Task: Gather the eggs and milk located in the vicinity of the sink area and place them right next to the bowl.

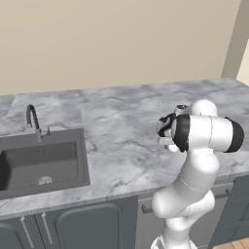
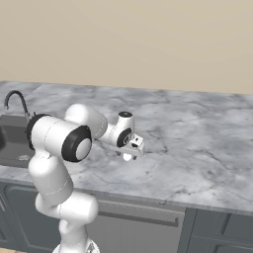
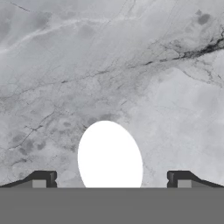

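A white egg (image 3: 109,157) lies on the grey marble counter (image 3: 131,65), midway between my two dark fingertips (image 3: 43,178). My gripper (image 3: 109,179) is open, and each jaw stands well clear of the egg's sides. In the right base view the gripper (image 2: 131,150) hangs low over the counter's front part with the egg (image 2: 128,157) just under it. The dark grey sink (image 1: 39,165) with its curved faucet (image 1: 33,121) lies far to the left of the gripper (image 1: 168,141). The milk and the bowl are out of view.
The marble counter (image 1: 121,126) runs from the sink to the right wall, with a beige wall behind. Its front edge (image 2: 148,197) is close below the gripper. Dark cabinet doors (image 1: 87,223) stand under the counter.
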Tool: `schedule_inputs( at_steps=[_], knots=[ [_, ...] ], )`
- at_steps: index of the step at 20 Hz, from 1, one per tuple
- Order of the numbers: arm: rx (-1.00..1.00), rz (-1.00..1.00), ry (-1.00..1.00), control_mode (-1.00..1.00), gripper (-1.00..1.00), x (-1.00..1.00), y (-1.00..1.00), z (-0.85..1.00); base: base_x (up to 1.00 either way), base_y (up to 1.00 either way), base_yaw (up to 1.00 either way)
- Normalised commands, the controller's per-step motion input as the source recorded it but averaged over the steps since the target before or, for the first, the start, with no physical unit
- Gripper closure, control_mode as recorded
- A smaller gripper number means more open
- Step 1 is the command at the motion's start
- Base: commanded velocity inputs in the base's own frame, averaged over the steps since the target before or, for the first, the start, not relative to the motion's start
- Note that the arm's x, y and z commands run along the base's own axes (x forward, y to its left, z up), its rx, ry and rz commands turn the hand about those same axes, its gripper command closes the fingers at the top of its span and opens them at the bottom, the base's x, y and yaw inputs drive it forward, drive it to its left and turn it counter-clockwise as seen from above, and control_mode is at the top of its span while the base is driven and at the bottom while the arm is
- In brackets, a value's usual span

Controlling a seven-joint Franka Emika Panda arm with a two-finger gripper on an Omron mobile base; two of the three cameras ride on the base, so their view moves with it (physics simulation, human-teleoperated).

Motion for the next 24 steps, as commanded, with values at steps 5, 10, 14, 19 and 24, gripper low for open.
schedule_inputs(
  at_steps=[5,10,14,19,24],
  knots=[
    [0.00,0.00,0.04,-1.00,-1.00,0.03,0.00,-0.16,0.00,0.00,0.00],
    [0.01,0.00,0.04,-1.00,1.00,0.00,0.00,-0.20,0.00,0.00,0.00],
    [0.00,0.00,0.00,-1.00,1.00,0.00,0.00,0.00,0.00,0.00,0.00],
    [0.00,0.00,0.00,-1.00,1.00,0.00,0.00,0.00,0.00,0.00,0.00],
    [0.08,0.06,-0.02,-1.00,1.00,-0.05,-0.01,0.24,0.00,0.00,0.00]
  ],
)
